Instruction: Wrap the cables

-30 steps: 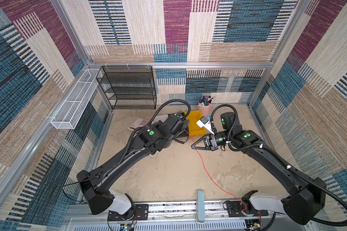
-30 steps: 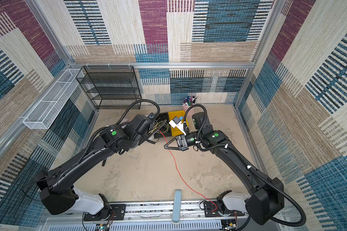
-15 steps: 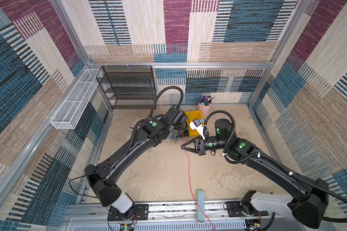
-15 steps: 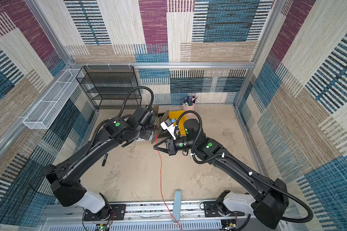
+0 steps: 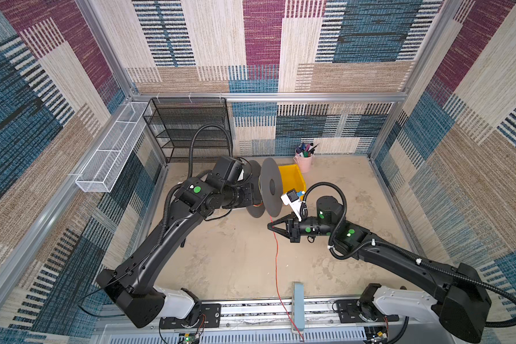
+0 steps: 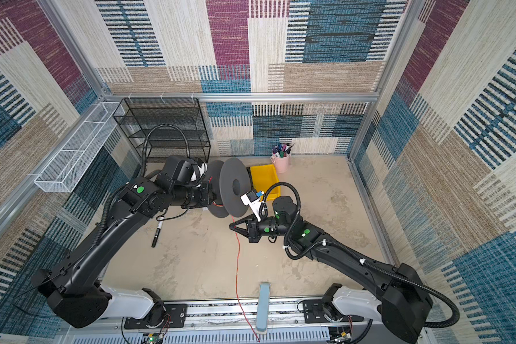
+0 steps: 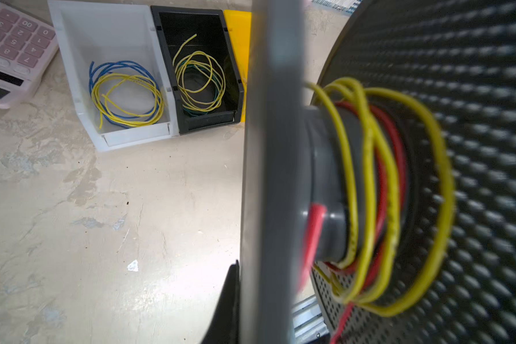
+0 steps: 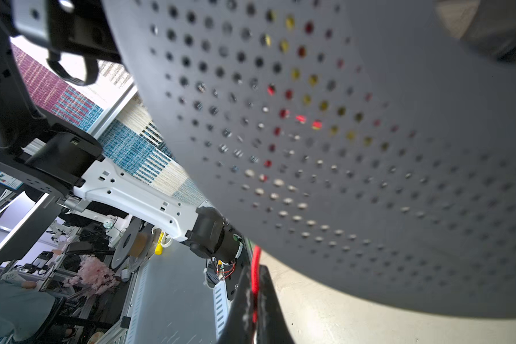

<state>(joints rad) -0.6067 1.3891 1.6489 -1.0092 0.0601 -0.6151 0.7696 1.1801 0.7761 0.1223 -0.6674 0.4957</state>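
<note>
- Grey spool (image 5: 270, 186) – two perforated flanges on a hub, held clear of the floor (image 5: 236, 262), axis roughly level. Seen in both top views.
- L gripper (image 5: 252, 195): meets the spool on the side facing the L arm and is clamped shut on a flange rim. In the left wrist view that flange runs edge-on past one black finger (image 7: 231, 297).
- Thin red wire (image 5: 276, 256) (the cable): several turns lie on the spool hub, mixed w/ looser turns of yellow wire (image 7: 367, 166). From the spool's underside it drops to the R gripper, then runs across the floor away from the spool to the front rail (image 5: 251, 309) and over its edge.
- R gripper (image 5: 270, 227): just below the spool's front flange, jaws pinched tight on the red wire. In the right wrist view the wire sits between the two fingers (image 8: 268, 300).
- Behind the spool: yellow bin (image 5: 292, 175), partly hidden by it. Beyond that stands a pink cup (image 5: 304, 162) w/ pens.
- Left wrist view, on the floor apart from the spool: white bin (image 7: 69, 59) w/ blue-and-yellow coil (image 7: 125, 95). Touching it is a black bin (image 7: 188, 12) w/ yellow-green coil (image 7: 198, 83). A pink calculator (image 7: 9, 50) lies on the white bin's far side.
- Black marker (image 6: 157, 235) – on the floor, well apart from the spool, beside the L arm.
- Black mesh rack (image 5: 191, 128): behind the spool, at the back wall.
</note>
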